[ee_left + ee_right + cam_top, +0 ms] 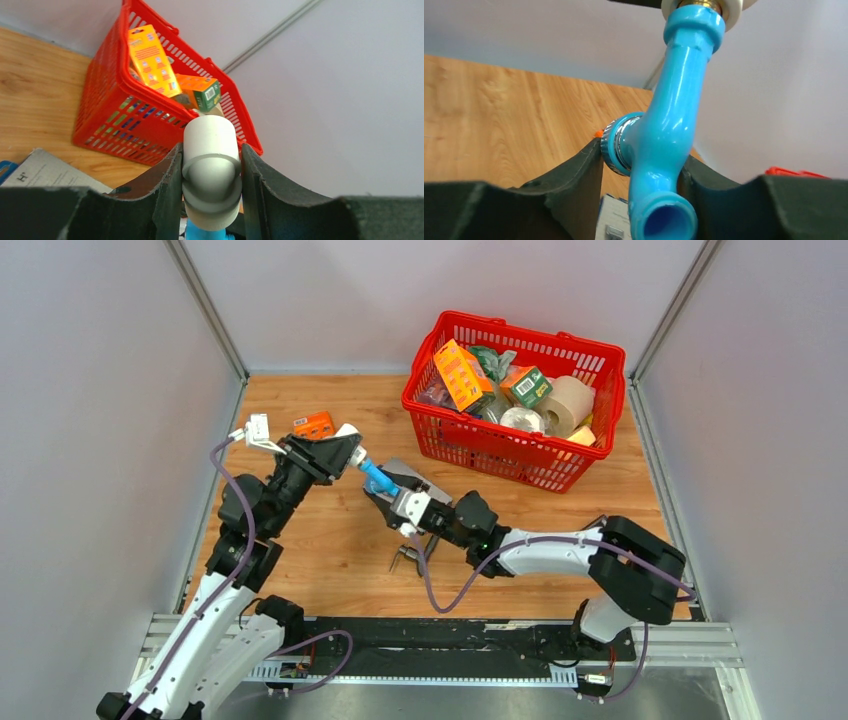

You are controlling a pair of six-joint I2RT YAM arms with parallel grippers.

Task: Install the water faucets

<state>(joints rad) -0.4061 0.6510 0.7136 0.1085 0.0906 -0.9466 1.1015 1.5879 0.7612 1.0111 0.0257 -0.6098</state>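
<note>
Right gripper [641,160] is clenched on the light-blue water faucet [663,135]. Its dark fingers [574,190] press the body from both sides, one against the chrome-ringed collar, and the open spout faces the wrist camera. Under that wrist a small dark metal part [405,558] lies on the wooden table [330,540].

The faucet hangs in the air left of the table's middle, slanting up and away from the right gripper to a white elbow fitting [210,165]. A little brass thread shows at the joint. Left gripper [211,162] grasps that elbow, one finger tight on each side, with the blue of the faucet just visible below it.

Beneath the two grippers lies a grey card [47,172]. It carries a mark like an H near one corner, and the rest is too small to read. Beyond the left gripper a small orange box [314,424] sits on the table.

Farther back and to the right stands a red basket [480,455] of packaged goods: a tall orange carton [152,60], a green-and-orange box [202,92], a beige roll [568,400] and a clear tape roll [522,420]. The cartons are printed, but no brand name can be read.

Pale grey walls [330,300] close the table in on three sides, with metal strips at the corners.
</note>
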